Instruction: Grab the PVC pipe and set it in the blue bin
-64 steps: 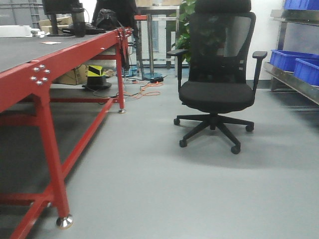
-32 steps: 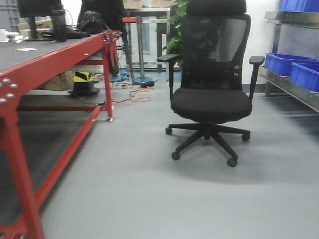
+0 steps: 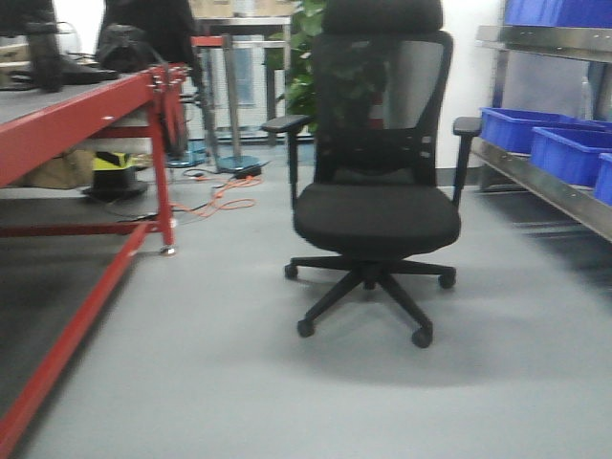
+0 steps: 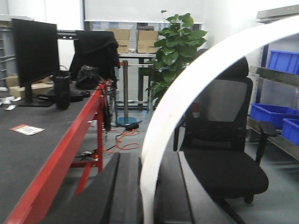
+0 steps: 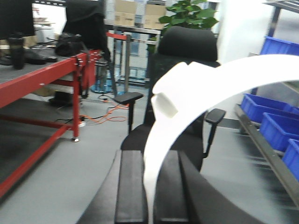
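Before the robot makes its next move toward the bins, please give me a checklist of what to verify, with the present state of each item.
1. The left gripper shut on the left PVC pipe: ok.
2. The right gripper shut on the right PVC pipe: ok.
3. Way ahead free: not ok; the office chair stands straight ahead on the floor.
4. The blue bins in view: ok, at the right in the front view.
5. Clearance from the red table: ok; it lies off to the left.
6. Room inside the bins: cannot tell; their insides are hidden.
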Controlling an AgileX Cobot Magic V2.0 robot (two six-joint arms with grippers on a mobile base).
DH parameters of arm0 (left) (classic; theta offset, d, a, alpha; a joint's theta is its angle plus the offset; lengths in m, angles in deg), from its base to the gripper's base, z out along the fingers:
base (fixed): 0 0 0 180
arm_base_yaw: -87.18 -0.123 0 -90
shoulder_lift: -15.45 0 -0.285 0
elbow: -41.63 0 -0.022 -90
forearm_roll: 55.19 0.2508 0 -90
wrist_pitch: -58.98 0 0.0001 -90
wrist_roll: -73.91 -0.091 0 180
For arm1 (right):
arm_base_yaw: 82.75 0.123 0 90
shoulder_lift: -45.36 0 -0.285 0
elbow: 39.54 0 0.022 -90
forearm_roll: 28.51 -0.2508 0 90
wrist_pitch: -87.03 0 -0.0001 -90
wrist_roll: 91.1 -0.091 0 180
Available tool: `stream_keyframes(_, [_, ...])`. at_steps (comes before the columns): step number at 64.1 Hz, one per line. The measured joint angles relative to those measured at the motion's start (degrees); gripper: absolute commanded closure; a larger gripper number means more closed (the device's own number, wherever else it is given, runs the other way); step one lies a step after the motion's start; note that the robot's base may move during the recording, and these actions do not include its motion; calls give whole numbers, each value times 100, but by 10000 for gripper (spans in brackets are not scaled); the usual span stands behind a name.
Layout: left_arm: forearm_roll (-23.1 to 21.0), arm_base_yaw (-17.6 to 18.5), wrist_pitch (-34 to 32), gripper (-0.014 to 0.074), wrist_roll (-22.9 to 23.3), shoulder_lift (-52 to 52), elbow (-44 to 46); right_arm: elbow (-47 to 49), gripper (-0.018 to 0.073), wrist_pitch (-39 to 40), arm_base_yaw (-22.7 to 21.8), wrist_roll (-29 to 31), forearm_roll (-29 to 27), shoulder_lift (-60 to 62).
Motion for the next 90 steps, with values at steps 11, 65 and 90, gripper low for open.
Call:
stream_keyframes(11, [0,0,-10,707,0,0,0,0,727,0,0,0,0,0])
stream_keyframes(65, [0,0,-21,707,0,0,0,0,727,0,0,0,0,0])
stream_keyframes(90, [0,0,-25,707,0,0,0,0,727,0,0,0,0,0])
